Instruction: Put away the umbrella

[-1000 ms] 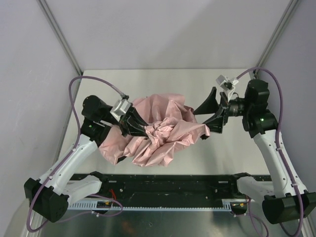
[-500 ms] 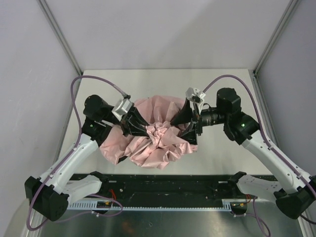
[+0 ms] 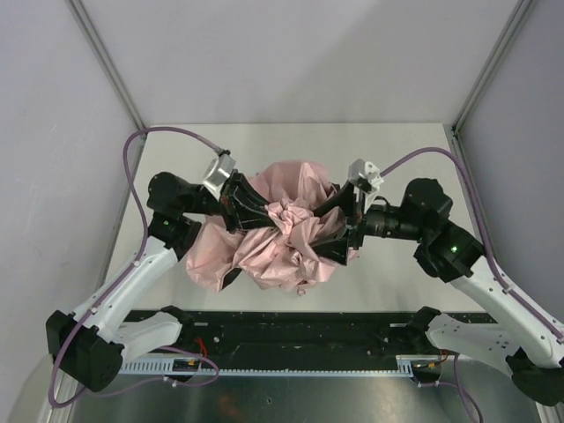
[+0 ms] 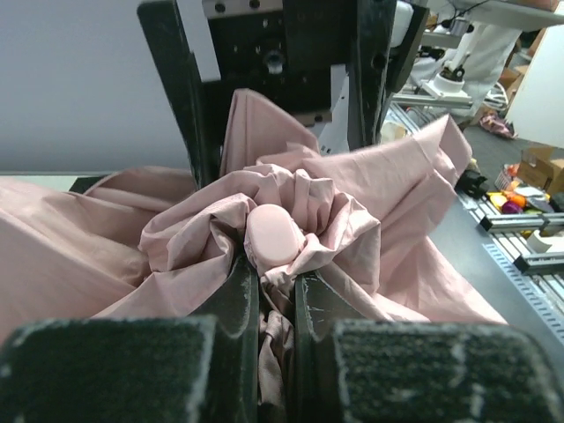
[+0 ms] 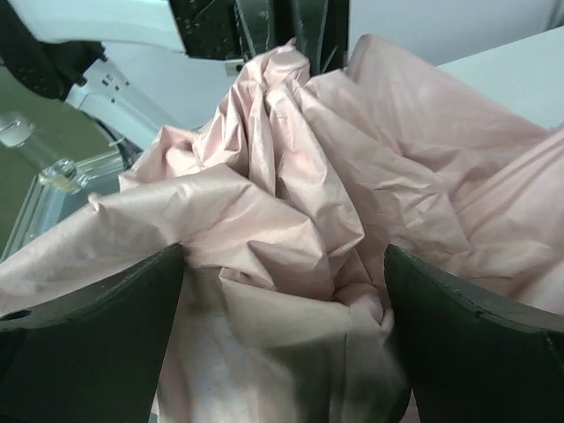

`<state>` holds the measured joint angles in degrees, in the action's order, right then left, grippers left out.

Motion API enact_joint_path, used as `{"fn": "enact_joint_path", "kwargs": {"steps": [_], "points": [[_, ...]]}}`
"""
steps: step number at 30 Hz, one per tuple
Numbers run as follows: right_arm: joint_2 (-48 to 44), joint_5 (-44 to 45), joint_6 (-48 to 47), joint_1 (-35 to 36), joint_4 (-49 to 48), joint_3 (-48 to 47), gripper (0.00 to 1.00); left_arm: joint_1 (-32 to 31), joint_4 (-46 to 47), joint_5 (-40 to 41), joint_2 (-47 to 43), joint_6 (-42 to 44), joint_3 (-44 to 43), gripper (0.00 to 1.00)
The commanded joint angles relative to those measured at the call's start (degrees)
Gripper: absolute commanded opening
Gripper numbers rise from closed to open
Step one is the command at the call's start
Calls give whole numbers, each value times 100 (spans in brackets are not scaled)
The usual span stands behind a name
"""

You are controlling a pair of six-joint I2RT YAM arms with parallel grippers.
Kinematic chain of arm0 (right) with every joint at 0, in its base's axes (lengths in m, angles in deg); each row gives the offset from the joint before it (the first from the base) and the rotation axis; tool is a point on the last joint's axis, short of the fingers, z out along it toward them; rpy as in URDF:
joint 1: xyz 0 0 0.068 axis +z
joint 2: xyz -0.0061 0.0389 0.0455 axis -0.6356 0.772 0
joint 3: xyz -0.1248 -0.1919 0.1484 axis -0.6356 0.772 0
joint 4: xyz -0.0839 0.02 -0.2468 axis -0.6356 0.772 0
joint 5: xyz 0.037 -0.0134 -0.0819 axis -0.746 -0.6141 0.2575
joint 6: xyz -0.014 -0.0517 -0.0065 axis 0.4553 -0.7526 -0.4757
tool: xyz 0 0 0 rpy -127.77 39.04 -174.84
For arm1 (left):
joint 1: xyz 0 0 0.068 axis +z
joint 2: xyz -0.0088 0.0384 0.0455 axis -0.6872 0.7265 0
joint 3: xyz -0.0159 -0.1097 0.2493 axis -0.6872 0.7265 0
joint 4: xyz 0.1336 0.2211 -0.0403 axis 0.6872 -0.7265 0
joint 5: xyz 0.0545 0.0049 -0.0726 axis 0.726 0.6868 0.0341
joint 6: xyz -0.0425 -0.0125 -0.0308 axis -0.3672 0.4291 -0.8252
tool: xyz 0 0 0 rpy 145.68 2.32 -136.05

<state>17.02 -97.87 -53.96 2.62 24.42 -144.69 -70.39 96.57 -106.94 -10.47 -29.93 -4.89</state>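
**Umbrella** (image 3: 273, 242): pale pink, crumpled in a loose bunch held up above the middle of the bench (image 3: 397, 150), between both arms. The shaft is hidden under fabric, so its long axis cannot be told.

**Left pincer** (image 3: 264, 214): nearly shut. Gathered fabric is pinched just beneath the rounded pink cap (image 4: 273, 233), approached from the umbrella's left side.

**Right pincer** (image 3: 335, 227): spread wide, nothing gripped, one finger set to either side of the umbrella's right-hand folds.

**Judged:** those folds lie straight ahead between the right fingers, so closing there would gather them.

No legible txt or labels.
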Motion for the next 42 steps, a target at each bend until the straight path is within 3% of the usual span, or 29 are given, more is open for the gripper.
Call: {"fn": "enact_joint_path", "kwargs": {"steps": [1, 8, 13, 21, 28, 31, 33, 36, 42], "points": [[164, -177, -124, 237, -488, 115, 99, -106, 1450, 500, 35, -1143, 102, 0], [341, 1254, 521, 273, -1023, 149, 99, -379, 1810, 589, 80, -1537, 249, 0], [-115, 1753, 332, 218, -189, 150, 99, -380, 1865, 696, 123, -1724, 278, 0], [-1219, 2071, 1295, -1111, 931, -80, 99, -344, 1902, 536, 229, -1772, 231, 0], [-1452, 716, 833, -2240, 1185, -233, 99, -18, 1986, 5, 169, -1971, 18, 0], [-1070, -1314, 694, -2737, 646, -72, 99, 128, 2027, -206, 79, -2033, -43, 0], [-980, -2455, 1032, -2938, -282, 272, 99, 162, 2047, -278, 29, -2037, -83, 0], [-900, -3458, 1966, -2838, -2128, 804, 99, 181, 2067, -339, 51, -2098, -121, 0], [-467, -3298, 1535, -1776, -2181, 906, 99, 172, 2191, -351, 116, -2251, -148, 0]]}}
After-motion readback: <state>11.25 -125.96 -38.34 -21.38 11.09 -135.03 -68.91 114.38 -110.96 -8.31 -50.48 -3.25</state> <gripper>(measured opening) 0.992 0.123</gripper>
